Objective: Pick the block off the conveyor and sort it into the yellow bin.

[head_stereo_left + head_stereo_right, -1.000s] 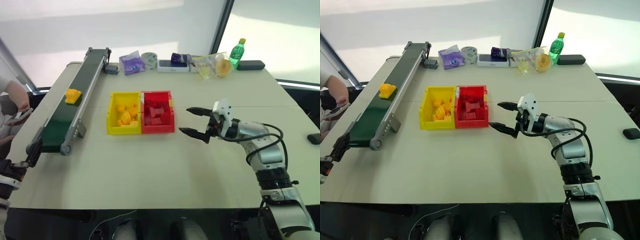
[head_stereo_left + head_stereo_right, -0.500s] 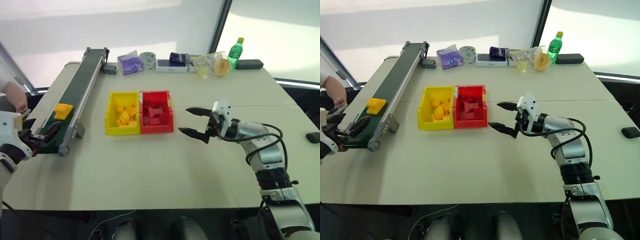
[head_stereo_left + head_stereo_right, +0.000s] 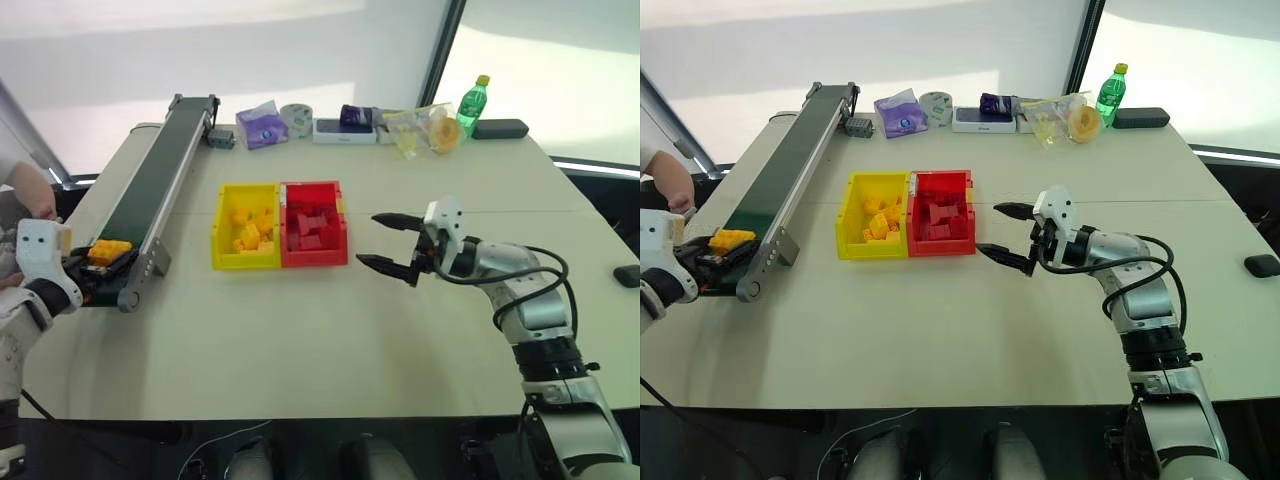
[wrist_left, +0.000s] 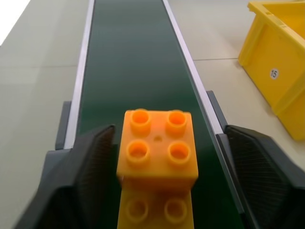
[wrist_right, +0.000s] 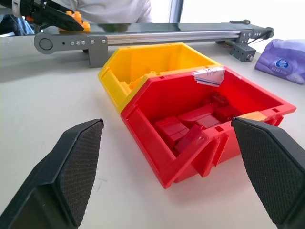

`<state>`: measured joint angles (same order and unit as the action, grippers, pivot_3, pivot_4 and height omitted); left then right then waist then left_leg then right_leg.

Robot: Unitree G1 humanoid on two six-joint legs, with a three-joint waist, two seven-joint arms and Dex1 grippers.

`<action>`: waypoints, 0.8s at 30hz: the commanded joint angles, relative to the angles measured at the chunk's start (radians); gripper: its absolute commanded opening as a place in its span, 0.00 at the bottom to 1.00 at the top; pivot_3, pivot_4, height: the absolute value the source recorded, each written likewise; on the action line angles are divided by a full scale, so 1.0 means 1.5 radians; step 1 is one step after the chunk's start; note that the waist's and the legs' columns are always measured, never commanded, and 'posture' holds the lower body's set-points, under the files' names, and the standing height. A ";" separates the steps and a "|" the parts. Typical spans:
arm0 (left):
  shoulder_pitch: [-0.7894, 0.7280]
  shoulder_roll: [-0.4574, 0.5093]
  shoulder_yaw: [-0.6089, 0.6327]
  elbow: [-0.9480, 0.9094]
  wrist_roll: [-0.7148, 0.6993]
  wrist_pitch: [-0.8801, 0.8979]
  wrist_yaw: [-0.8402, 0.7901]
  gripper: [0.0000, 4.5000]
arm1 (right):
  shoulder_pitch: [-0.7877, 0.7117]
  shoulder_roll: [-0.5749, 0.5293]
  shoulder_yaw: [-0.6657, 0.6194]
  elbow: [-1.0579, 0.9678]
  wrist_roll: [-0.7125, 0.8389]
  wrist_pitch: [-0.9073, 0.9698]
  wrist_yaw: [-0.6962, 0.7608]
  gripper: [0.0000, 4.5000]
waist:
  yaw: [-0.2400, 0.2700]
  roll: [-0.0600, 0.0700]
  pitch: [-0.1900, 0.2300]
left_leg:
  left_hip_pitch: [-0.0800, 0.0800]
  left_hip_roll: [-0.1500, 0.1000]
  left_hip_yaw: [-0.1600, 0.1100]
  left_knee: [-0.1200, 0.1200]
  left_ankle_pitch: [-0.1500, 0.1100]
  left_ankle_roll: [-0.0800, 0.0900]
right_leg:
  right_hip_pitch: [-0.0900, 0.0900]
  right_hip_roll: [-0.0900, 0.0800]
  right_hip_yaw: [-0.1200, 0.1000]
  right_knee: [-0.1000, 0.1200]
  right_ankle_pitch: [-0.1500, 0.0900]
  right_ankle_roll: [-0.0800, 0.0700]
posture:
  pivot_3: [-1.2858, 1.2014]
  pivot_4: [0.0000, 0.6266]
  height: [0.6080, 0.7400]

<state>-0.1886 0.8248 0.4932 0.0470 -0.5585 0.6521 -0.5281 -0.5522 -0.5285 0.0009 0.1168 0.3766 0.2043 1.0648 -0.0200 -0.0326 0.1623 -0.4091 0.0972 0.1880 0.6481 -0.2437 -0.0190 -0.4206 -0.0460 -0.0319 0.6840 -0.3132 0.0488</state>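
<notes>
Left gripper (image 4: 159,157): at the near end of the conveyor, jaws partly open on either side of the block; one finger (image 4: 90,162) close against one flank, the other standing clear of the opposite flank; no firm grip visible.
Block (image 4: 158,149): yellow-orange, four studs up, between the left jaws, resting on the belt; a second studded piece of the same colour directly below it, toward the wrist.
Conveyor (image 3: 160,185): dark green belt in a grey frame, running straight away from the left jaws.
Yellow bin (image 3: 247,227): well off to one side of the left jaws, beyond the conveyor frame; holding several yellow pieces; joined to the red bin.
Red bin (image 5: 200,119): directly ahead of the right jaws, red blocks (image 5: 188,126) inside.
Right gripper (image 3: 390,243): hovering above the table (image 3: 330,330), jaws wide open, holding nothing, pointing toward the red bin.
Person's hand (image 3: 670,180): behind the left gripper, near the conveyor's end.
</notes>
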 commanded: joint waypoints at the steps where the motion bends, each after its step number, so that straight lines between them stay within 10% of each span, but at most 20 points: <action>1: 0.010 0.008 0.023 -0.026 0.008 -0.003 0.003 0.44 | 0.001 -0.007 -0.018 -0.025 0.010 -0.009 -0.001 1.00 | 0.000 0.000 0.000 | 0.000 0.000 0.000 0.000 0.000 0.000 | 0.000 0.000 0.000 0.000 0.000 0.000 | 0.52 0.24 1.00; 3: 0.008 0.000 0.039 -0.052 -0.016 0.008 0.002 0.30 | 0.000 -0.007 -0.018 -0.020 0.009 -0.011 -0.001 1.00 | 0.000 0.000 0.000 | 0.000 0.000 0.000 0.000 0.000 0.000 | 0.000 0.000 0.000 0.000 0.000 0.000 | 0.52 0.24 1.00; 13: -0.052 -0.023 0.002 -0.185 -0.069 0.067 0.022 0.31 | -0.012 -0.002 -0.013 -0.009 0.007 -0.014 0.001 1.00 | 0.003 0.000 0.000 | 0.000 0.000 0.000 0.000 0.000 0.000 | 0.000 0.000 0.000 0.000 0.000 0.000 | 0.52 0.24 1.00; 24: -0.374 -0.290 -0.245 0.057 0.115 -0.063 0.175 0.31 | -0.017 -0.004 -0.016 -0.024 0.007 -0.007 -0.013 1.00 | 0.003 0.000 0.000 | 0.000 -0.003 -0.001 0.003 0.000 0.000 | 0.003 0.001 0.000 0.000 0.001 0.001 | 0.52 0.24 1.00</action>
<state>-0.7145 0.3858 0.1312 0.0861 -0.4416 0.6213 -0.2861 -0.5621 -0.5279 0.0020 0.1168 0.3756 0.2014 1.0535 -0.0160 -0.0330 0.1621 -0.4089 0.0924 0.1863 0.6516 -0.2438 -0.0186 -0.4177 -0.0435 -0.0318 0.6845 -0.3124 0.0505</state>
